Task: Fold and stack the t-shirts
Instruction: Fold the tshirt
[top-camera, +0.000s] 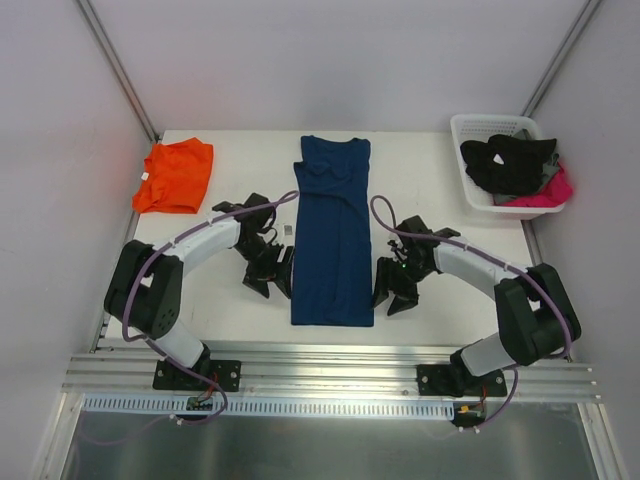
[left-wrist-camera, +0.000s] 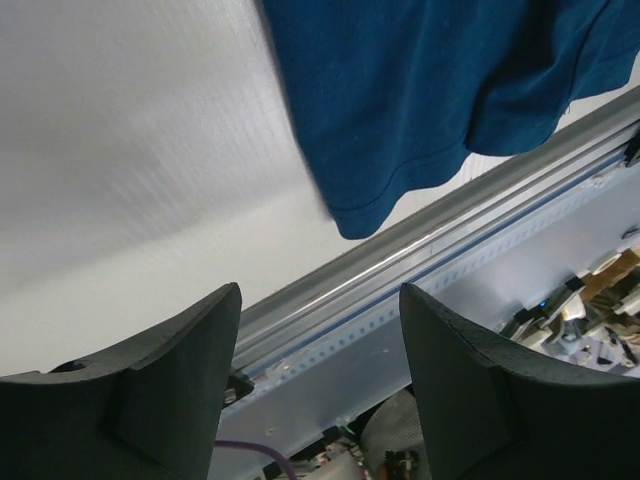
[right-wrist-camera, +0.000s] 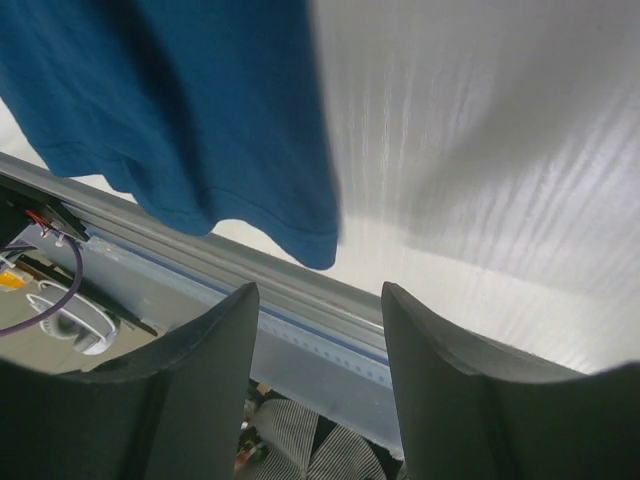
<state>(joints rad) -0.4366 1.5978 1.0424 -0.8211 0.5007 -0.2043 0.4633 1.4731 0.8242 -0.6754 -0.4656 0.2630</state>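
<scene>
Navy t-shirt (top-camera: 333, 240) flat, orange t-shirt (top-camera: 175, 177) apart

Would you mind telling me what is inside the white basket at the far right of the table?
The basket holds a black garment lying over a pink one; a grey one partly shows beneath the black one.

- Navy shirt (left-wrist-camera: 420, 90): both wrist views cut it off at the top edge, so only its hem corners show.
- Left fingers (left-wrist-camera: 150, 400) and right fingers (right-wrist-camera: 480, 400) run off the bottom edge.
- Small dark thing (top-camera: 288, 230) beside the shirt: too small to tell.
- Basket (top-camera: 490, 120): its heaped cloth (top-camera: 510, 165) hides the separate pieces.
</scene>
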